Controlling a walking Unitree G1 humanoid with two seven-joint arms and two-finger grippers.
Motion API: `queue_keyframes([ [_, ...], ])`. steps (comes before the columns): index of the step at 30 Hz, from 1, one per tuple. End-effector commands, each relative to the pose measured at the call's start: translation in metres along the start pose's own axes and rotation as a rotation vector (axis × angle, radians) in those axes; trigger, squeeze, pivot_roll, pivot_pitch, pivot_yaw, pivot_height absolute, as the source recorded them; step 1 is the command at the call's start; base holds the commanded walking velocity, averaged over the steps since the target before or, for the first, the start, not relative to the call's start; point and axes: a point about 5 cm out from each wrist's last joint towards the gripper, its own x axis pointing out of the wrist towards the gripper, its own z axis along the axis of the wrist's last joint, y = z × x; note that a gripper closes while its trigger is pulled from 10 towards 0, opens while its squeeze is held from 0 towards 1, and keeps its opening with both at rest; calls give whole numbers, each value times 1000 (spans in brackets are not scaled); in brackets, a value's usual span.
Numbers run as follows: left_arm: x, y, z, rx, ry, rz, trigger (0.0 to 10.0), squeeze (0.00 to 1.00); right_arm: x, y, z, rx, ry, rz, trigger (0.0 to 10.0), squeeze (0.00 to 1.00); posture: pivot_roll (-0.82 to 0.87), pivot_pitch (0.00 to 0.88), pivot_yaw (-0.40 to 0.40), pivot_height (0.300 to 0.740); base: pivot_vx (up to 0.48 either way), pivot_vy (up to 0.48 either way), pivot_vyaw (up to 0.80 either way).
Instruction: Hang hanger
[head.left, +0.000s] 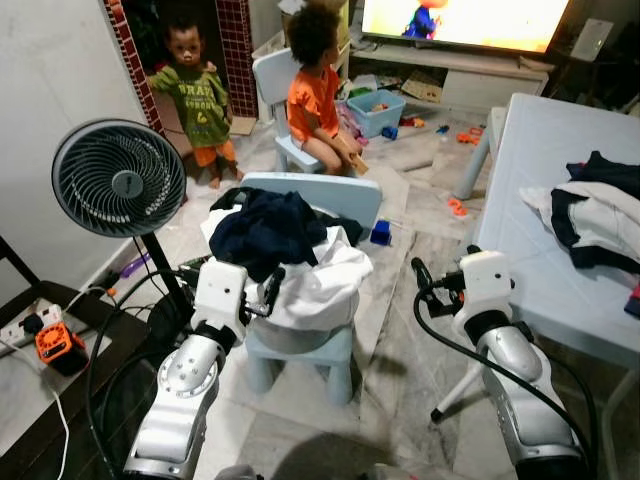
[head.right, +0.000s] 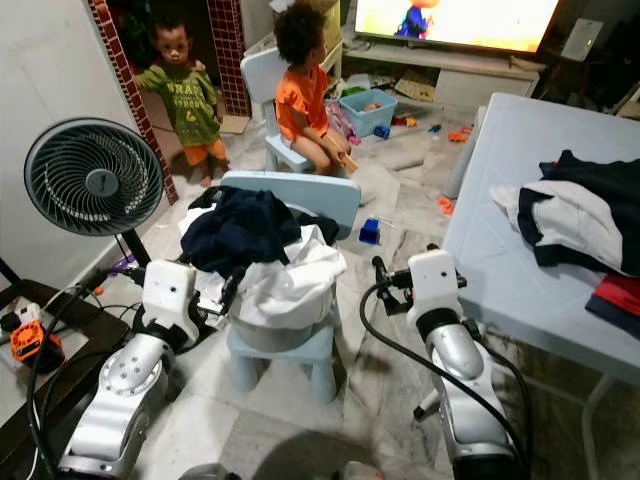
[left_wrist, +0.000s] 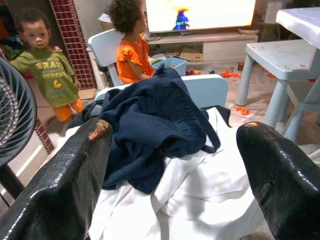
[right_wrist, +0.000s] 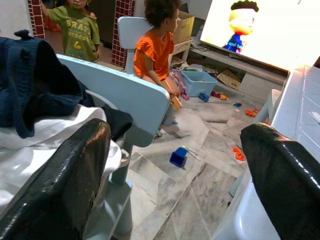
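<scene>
Both arms are raised in front of the robot. The left hand (head.left: 268, 292) sits right at the near edge of the small pale-blue chair (head.left: 330, 195), fingers (left_wrist: 65, 185) spread wide with nothing between them, aimed at the heap on the seat. That heap is a navy garment (head.left: 265, 228) lying on top of white cloth (head.left: 325, 285), spilling over the rim of a tub on the seat. The right hand (head.left: 425, 280) hovers over the marble floor (head.left: 400, 330), between the chair and the near left edge of the light-blue worktop (head.left: 540, 200); its fingers (right_wrist: 60, 190) are wide apart too, holding nothing. More clothes (head.left: 595, 210) lie at the worktop's right edge. No hanger can be made out among the laundry. A standing fan (head.left: 118, 178) is left of the chair. Beyond, two children (head.left: 255, 85) are by a lit television (head.left: 460, 20).
</scene>
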Motion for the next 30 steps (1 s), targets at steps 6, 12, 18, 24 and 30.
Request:
queue_keyframes([
  [6, -1, 2, 4, -11, -24, -3, 10000, 0, 2, 1, 5, 5, -24, 1, 10000, 0, 2, 0, -14, 740, 264, 0, 0],
  [12, 0, 0, 4, -15, -24, -13, 10000, 0, 2, 1, 6, 3, -24, 1, 10000, 0, -3, 0, -13, 740, 382, 0, 0],
  [18, 0, -1, 3, -19, -24, -22, 10000, 0, 2, 2, 6, 2, -24, 4, 10000, 0, -3, 0, -13, 740, 406, 0, 0],
  [24, 1, -4, 3, -20, -22, -32, 10000, 0, 2, 2, 6, -1, -25, 5, 10000, 0, -6, 0, -12, 740, 412, 0, 0],
  [30, 1, -4, 3, -20, -21, -35, 10000, 0, 2, 2, 7, -2, -26, 4, 10000, 0, -8, 0, -12, 740, 409, 0, 0],
])
